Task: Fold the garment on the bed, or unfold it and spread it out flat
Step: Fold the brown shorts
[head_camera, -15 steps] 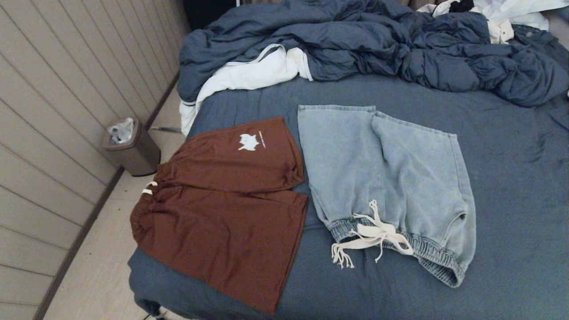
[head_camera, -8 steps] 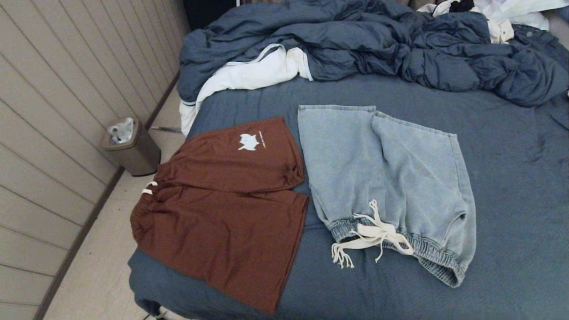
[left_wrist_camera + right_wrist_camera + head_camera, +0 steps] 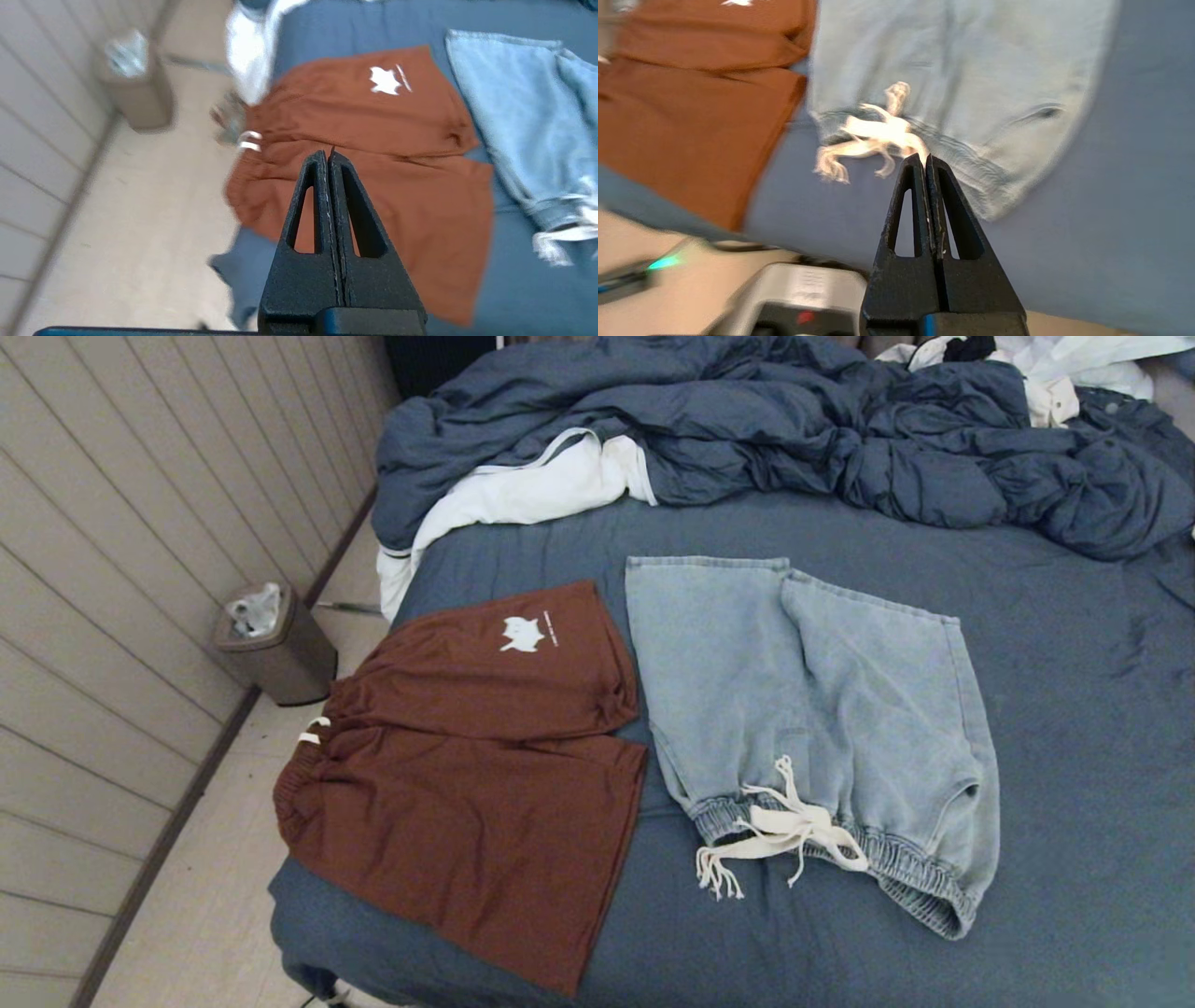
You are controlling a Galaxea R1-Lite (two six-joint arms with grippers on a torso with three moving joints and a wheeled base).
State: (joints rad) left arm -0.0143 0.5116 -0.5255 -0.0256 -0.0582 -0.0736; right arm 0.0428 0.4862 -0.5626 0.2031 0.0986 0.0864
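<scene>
The left pincer [image 3: 328,156] was shut tight and held nothing. It hung short of the rust-brown shorts with a white cat print [image 3: 476,775], which lay flat at the bed's near left corner, legs running left to right. The right pincer [image 3: 926,161] was shut and empty too, just short of the light blue denim shorts with a cream drawstring [image 3: 822,728], legs pointing far. Each arm had its own pair closest. The slate-blue bed [image 3: 1074,709] held both, with a rumpled dark blue duvet [image 3: 794,429] at the far end. A small bin [image 3: 275,649] stood on the floor by the left wall.
</scene>
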